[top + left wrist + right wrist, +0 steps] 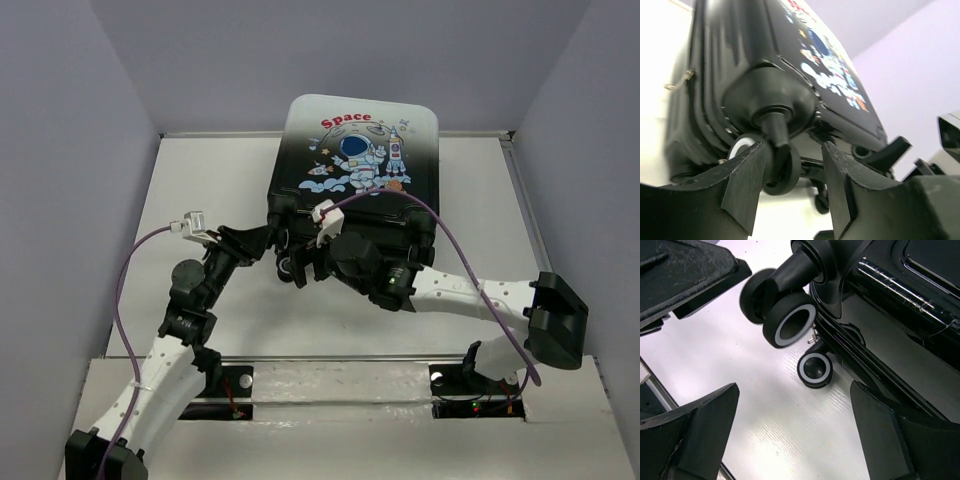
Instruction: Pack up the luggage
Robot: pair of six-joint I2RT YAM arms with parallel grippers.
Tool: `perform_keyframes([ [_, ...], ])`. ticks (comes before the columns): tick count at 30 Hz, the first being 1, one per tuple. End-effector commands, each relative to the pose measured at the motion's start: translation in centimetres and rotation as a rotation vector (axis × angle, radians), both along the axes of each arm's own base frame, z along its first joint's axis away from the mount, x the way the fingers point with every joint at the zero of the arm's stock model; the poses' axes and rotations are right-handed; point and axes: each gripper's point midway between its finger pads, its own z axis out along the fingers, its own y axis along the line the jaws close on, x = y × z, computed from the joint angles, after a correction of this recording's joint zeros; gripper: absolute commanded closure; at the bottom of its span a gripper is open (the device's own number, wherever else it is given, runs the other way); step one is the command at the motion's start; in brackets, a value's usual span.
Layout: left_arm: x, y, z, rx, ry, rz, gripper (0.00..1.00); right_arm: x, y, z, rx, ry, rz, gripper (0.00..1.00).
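Right now the small hard-shell suitcase (360,150), black fading to silver with a cartoon astronaut and red "Space" print, lies closed and print-up at the far middle of the white table (200,190), its wheeled end facing near. The left gripper (792,160) sits at its near-left corner, fingers parted either side of one black wheel (785,170). The right gripper (795,405), just to the right, is spread wide before two grey-rimmed wheels (790,325), gripping nothing.

Lab robot cell: plain walls (300,50), white table (200,185)
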Motion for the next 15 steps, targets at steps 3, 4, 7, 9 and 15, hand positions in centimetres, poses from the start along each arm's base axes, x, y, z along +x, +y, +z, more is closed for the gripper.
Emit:
perform_keyframes([
  [3,1.4,1.4,-1.1,0.083,0.047,0.093,0.39,-0.3,0.3,1.5,0.062,-0.024,0.011,0.02],
  [4,1.6,1.3,-1.4,0.090,0.057,0.087,0.39,-0.3,0.2,1.5,0.061,-0.025,0.012,0.02],
  [7,2.0,0.7,-2.2,0.106,0.084,0.061,0.39,-0.3,0.1,1.7,0.062,-0.033,0.011,0.02],
  [9,2.0,0.2,-1.9,0.101,0.076,0.032,0.39,-0.1,0.2,1.8,0.062,-0.037,0.007,0.02],
  [15,1.6,-1.1,-1.3,0.048,0.045,-0.039,0.45,0.4,1.4,2.0,0.064,-0.053,0.017,0.02],
])
